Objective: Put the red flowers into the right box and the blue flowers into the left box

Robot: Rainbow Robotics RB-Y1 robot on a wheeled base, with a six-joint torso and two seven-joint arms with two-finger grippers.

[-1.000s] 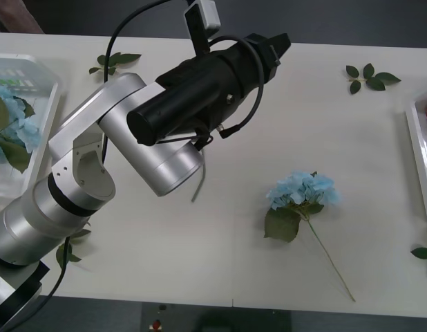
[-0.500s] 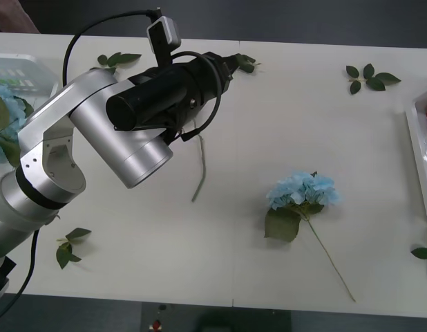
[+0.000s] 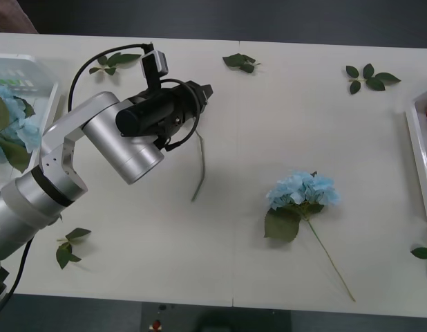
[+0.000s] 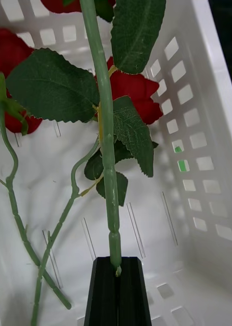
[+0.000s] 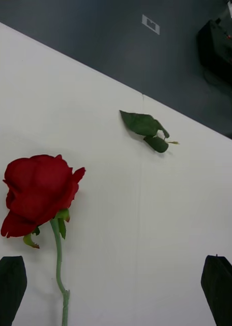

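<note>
A red flower [image 5: 39,193] lies on the white table between the open black fingers of my left gripper [image 5: 116,275]. From the front, that gripper [image 3: 203,90] hovers over the bud and hides it, while the stem [image 3: 198,169] trails toward me. One blue flower [image 3: 303,190] lies right of centre. More blue flowers [image 3: 10,117] lie in the left box [image 3: 51,111]. My right gripper [image 4: 116,275] is shut on a green rose stem [image 4: 108,153] inside the right box [image 4: 197,153], above other red flowers [image 4: 134,94]. The right box's rim [image 3: 417,149] shows at the table's right edge.
Loose green leaf sprigs lie on the table: one at the far middle [image 3: 240,62], one at the far left [image 3: 115,61], one at the far right [image 3: 369,76], one at the near left [image 3: 68,245] and one at the near right [image 3: 422,253].
My left arm has swung back to the left and toward me, bringing its gripper over the red flower's bud and uncovering the far-middle leaf sprig.
</note>
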